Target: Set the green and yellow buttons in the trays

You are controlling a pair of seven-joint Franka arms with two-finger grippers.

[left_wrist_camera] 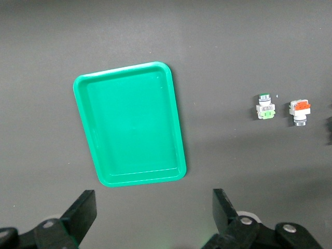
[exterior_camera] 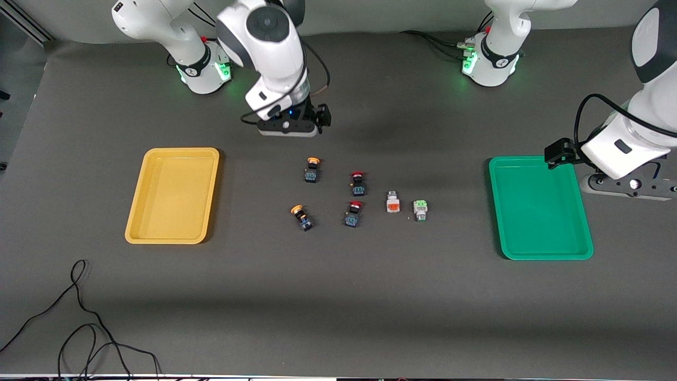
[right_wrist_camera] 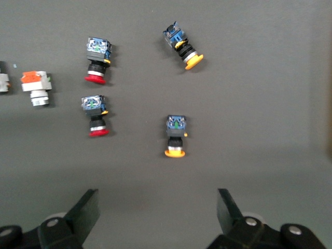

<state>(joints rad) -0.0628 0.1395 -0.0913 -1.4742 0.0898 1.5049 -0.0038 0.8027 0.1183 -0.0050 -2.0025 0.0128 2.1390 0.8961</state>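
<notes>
- Our right gripper (exterior_camera: pixel 288 128) hangs over bare table, up the view from the button cluster, fingers spread wide and holding nothing.
- Our left gripper (exterior_camera: pixel 629 186) waits over the table at the left arm's end, just beside the green tray (exterior_camera: pixel 576 211), also released and empty.
- Both trays are empty: the yellow tray (exterior_camera: pixel 138 211) lies toward the right arm's end, well apart from the buttons, which sit between the trays.
- The two yellow-capped buttons, one (exterior_camera: pixel 312 170) farther from the front camera and one (exterior_camera: pixel 302 217) nearer, lie on their sides; the green-faced button (exterior_camera: pixel 420 209) lies nearest the green tray.
- We judge the step in hand to be the right gripper's first pick, most likely the farther yellow-capped button, which lies just below it in the front view.
- To do it well, we should line the fingers across the black-and-blue body rather than the round cap, and come straight down so as not to nudge the red-capped buttons (exterior_camera: pixel 358 182) (exterior_camera: pixel 354 213) beside it.
- The orange-faced white button (exterior_camera: pixel 392 202) beside the green-faced one is no part of the task; the left gripper should avoid it.
- The front view shows both grippers' fingers; the wrist views show them too. The nearer yellow-capped button lies askew, so its grip axis is harder to read.
</notes>
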